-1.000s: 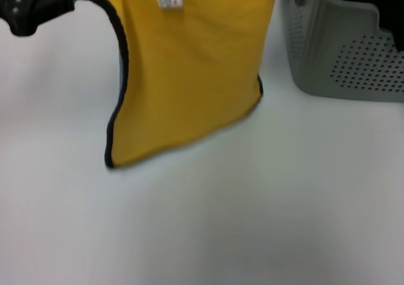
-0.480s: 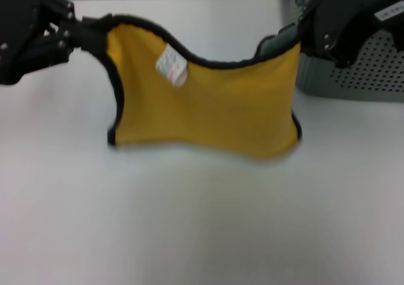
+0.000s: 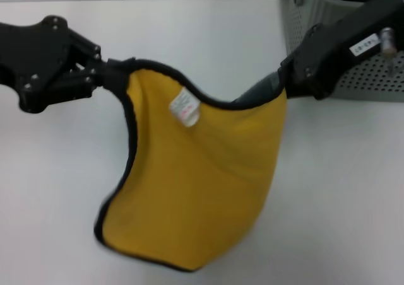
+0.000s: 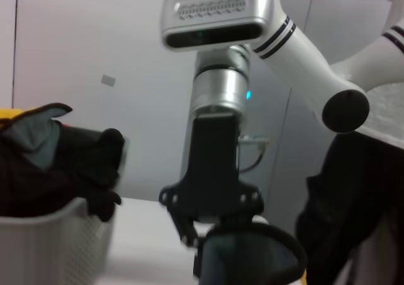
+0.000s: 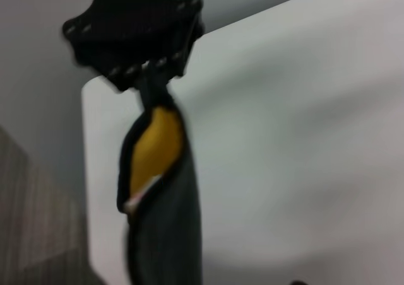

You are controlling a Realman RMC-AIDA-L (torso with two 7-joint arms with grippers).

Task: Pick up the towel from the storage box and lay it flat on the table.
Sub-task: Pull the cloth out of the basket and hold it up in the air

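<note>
The yellow towel (image 3: 196, 190) with a black border and a white tag (image 3: 184, 107) hangs stretched between my two grippers over the white table (image 3: 57, 190). My left gripper (image 3: 106, 72) is shut on its left top corner. My right gripper (image 3: 282, 83) is shut on its right top corner, where the grey-green reverse shows. The towel's lower part sags toward the table's front. The grey-green storage box (image 3: 353, 77) stands at the far right behind my right arm. In the right wrist view the towel (image 5: 158, 190) hangs from the left gripper (image 5: 148, 77). In the left wrist view the right gripper (image 4: 208, 234) holds the towel (image 4: 249, 260).
The storage box's wall (image 4: 50, 247) shows in the left wrist view with dark items over its rim. A person in dark trousers (image 4: 353, 203) stands by my right arm.
Both grippers have come down and toward me with the towel. The towel, first hanging high, is now lower and sags forward near the table.
</note>
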